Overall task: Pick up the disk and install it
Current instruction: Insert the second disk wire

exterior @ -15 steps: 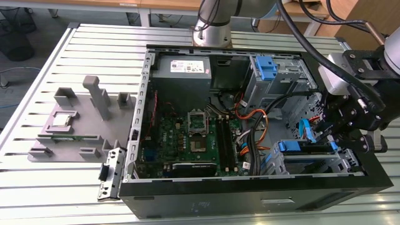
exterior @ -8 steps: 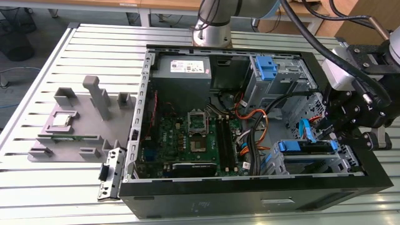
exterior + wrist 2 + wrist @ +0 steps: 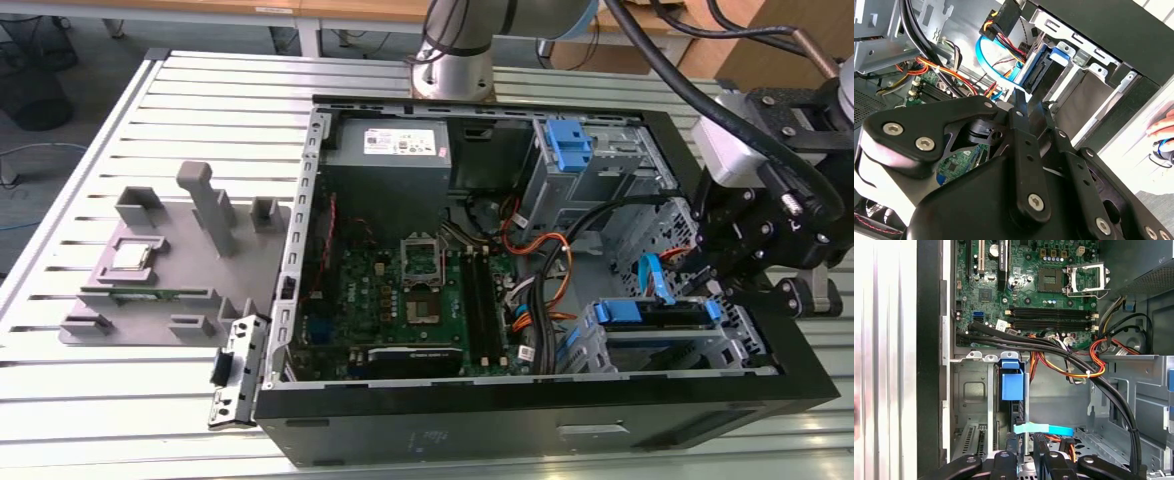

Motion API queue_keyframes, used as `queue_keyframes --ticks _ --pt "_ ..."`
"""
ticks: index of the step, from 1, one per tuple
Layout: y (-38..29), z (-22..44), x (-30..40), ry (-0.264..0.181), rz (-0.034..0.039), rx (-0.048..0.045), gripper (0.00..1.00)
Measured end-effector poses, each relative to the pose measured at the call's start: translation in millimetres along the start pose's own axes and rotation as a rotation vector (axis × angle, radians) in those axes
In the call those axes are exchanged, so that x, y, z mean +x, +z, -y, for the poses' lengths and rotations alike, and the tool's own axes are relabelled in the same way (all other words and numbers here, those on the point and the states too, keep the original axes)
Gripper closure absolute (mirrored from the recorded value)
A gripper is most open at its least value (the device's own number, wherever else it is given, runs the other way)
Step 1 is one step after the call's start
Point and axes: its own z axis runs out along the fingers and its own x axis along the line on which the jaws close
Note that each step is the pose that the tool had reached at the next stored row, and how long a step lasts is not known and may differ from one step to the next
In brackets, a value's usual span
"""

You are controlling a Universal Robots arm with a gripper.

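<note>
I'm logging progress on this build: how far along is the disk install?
Looks done: the disk is already inside the drive cage at the open case's front corner. In hand: the hand hovers right at the disk's edge, over the cage. Left: full seating is unconfirmed; I cannot tell whether the disk is pushed home.

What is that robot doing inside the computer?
A robot arm is reaching into an open computer case that lies on a slatted table. Its end effector sits at the drive cage in the case's corner, at the exterior view's right, right by the disk in its blue carrier. The disk looks slotted into the cage, with blue and orange cables running close by. A grey parts stand waits on the table beside the case.
</note>
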Motion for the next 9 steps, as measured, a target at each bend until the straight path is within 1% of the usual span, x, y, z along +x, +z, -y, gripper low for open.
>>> queue_keyframes --ticks 6,9 --pt "0.0 0.0 0.0 0.000 0.0004 -0.0001 0.72" --pt "-1.5 0.0 -0.1 0.000 0.0004 -0.0001 0.72"
